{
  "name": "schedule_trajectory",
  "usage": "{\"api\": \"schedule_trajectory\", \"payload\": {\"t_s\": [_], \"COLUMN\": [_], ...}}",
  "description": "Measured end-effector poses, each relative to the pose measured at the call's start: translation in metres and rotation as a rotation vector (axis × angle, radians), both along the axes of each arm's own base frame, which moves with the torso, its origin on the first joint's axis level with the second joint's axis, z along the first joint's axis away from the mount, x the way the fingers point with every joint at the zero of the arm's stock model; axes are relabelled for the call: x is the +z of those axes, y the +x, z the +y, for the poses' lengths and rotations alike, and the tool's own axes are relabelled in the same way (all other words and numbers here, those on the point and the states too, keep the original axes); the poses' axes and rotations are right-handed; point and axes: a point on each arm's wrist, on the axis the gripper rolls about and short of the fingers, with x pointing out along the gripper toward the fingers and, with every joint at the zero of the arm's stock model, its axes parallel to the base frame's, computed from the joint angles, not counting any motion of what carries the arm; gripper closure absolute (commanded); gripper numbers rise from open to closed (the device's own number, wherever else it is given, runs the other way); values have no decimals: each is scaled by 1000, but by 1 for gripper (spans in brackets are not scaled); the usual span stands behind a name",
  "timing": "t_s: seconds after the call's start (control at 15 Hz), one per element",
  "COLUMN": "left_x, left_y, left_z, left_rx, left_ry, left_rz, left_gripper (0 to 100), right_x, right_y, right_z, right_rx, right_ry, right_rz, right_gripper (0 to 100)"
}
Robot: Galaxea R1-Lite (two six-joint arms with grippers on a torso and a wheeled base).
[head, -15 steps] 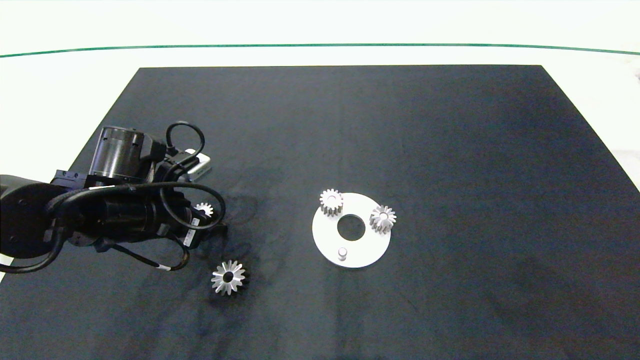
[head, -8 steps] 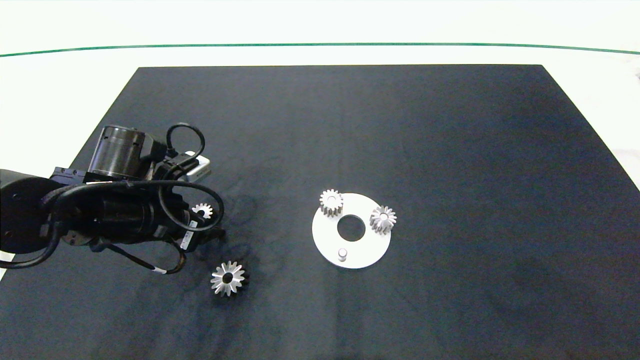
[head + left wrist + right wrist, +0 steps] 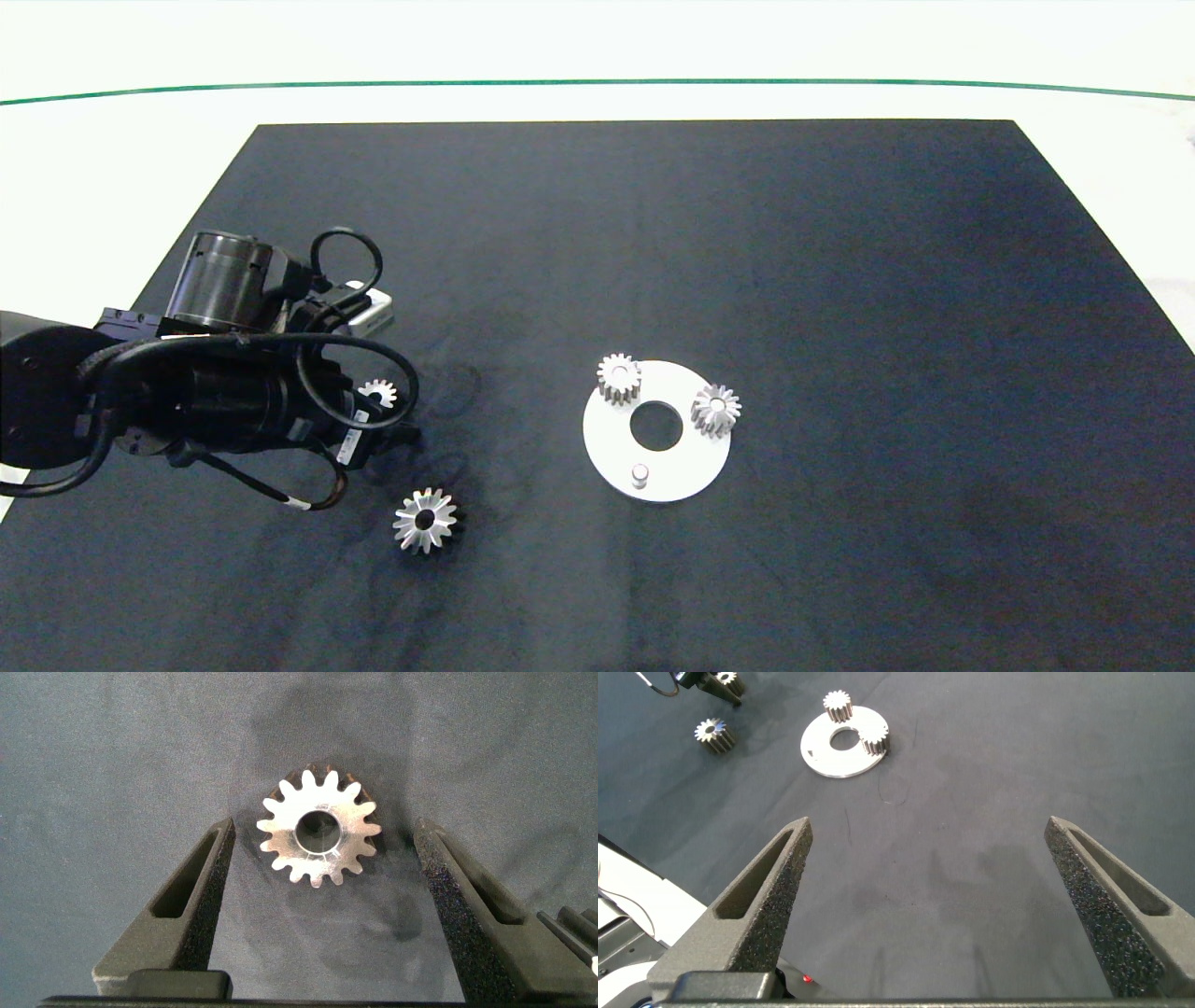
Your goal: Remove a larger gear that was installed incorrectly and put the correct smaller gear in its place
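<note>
A: Where is the smaller gear (image 3: 320, 838)?

B: Flat on the black mat (image 3: 653, 233), toward its left side, with its centre hole facing straight up. The left gripper (image 3: 322, 845) hangs over it with its fingers spread, one finger (image 3: 201, 891) on each side of the gear and neither touching the teeth.

A: And from above?

B: Only part of that gear (image 3: 379, 393) shows past the left arm (image 3: 168, 392), which comes in from the left edge.

A: The larger gear (image 3: 426, 520)?

B: Lying flat on the mat too, hole up, its pointed teeth fanning outward all round. It sits nearer the front edge than the smaller gear, apart from it and well left of the round white plate (image 3: 691, 467).

A: What is on the plate?

B: Two small gears on pegs, one (image 3: 618, 377) at the back left and one (image 3: 715, 409) at the right, plus a bare peg (image 3: 639, 475) at the front. A large hole sits in the middle.

A: The right gripper (image 3: 934, 873)?

B: Held above the mat, off to the right, fingers wide apart and grasping nothing.
</note>
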Motion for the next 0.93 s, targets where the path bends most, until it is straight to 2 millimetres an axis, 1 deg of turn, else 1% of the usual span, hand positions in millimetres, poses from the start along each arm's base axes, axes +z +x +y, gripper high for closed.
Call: {"api": "schedule_trajectory", "payload": {"t_s": [0.27,0.6,0.93], "left_x": [5,14,15], "left_y": [-2,-4,-4], "left_z": [-4,-11,-12], "left_rx": [4,-12,-7], "left_ry": [-15,-36,-48], "left_rz": [27,2,-1], "left_gripper": [72,72,72], "right_x": [0,0,0], "right_y": [0,0,-1], "right_z": [0,0,0], "right_rx": [0,0,-1], "right_ry": [0,0,1], "right_rz": [-1,-1,-7], "right_gripper": [0,0,0]}}
